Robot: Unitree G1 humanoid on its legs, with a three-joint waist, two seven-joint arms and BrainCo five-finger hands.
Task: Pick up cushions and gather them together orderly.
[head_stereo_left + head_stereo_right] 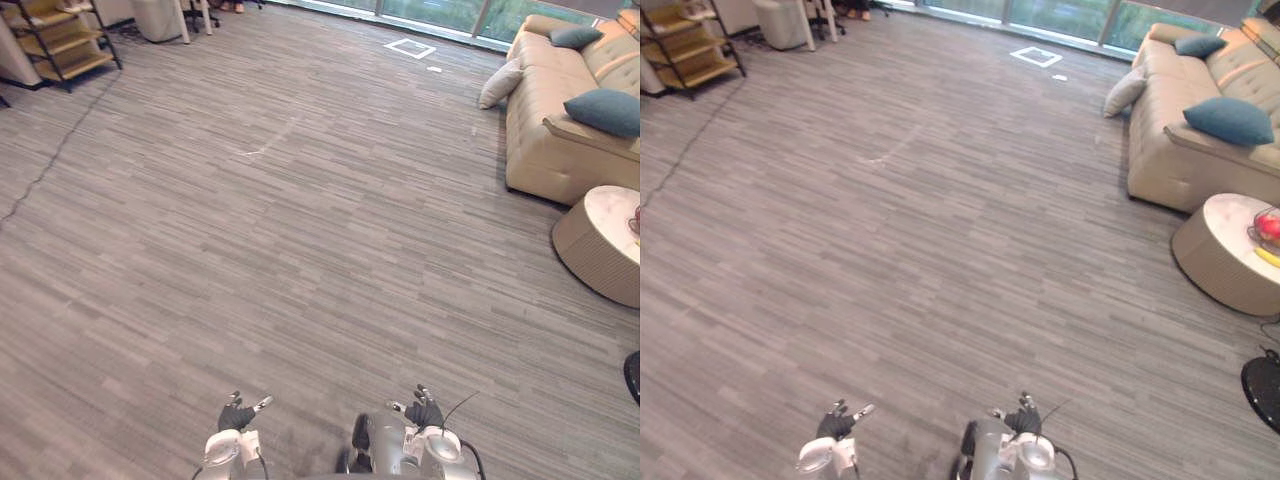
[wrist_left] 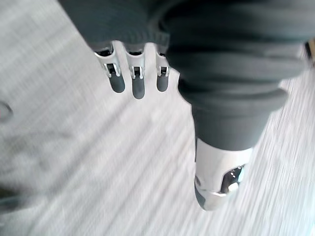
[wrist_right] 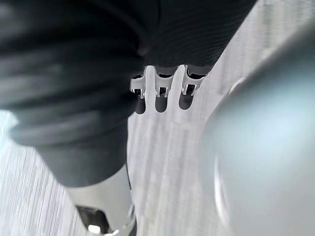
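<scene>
Evidently nothing in hand yet. Left hand (image 1: 237,415) and right hand (image 1: 424,410) low over bare floor, fingers straight and relaxed, holding nothing.

All three cushions ahead and to the right, well apart from the hands, on or against the sofa (image 1: 545,150):
- Beige cushion (image 1: 500,84) leaning on the sofa's front side, long axis tilted upward along that side; resting on the floor or not, cannot tell.
- Near teal cushion (image 1: 603,110) leaning against the near armrest of the sofa, long axis running across the view, one corner pointing back toward the open floor.
- Far teal cushion (image 1: 575,37) propped against the backrest at the far end, long axis likewise across the view.

Judged step: the approach. To do it well:
- Turn right and cross the floor, passing left of the round table (image 1: 600,250) and giving it room.
- Stop square to the sofa's front, near teal cushion within reach of both arms.
- Keep the fingers spread until close.
- Take that cushion across its short sides, one hand at each end of the long axis, so as to lift it level.
</scene>
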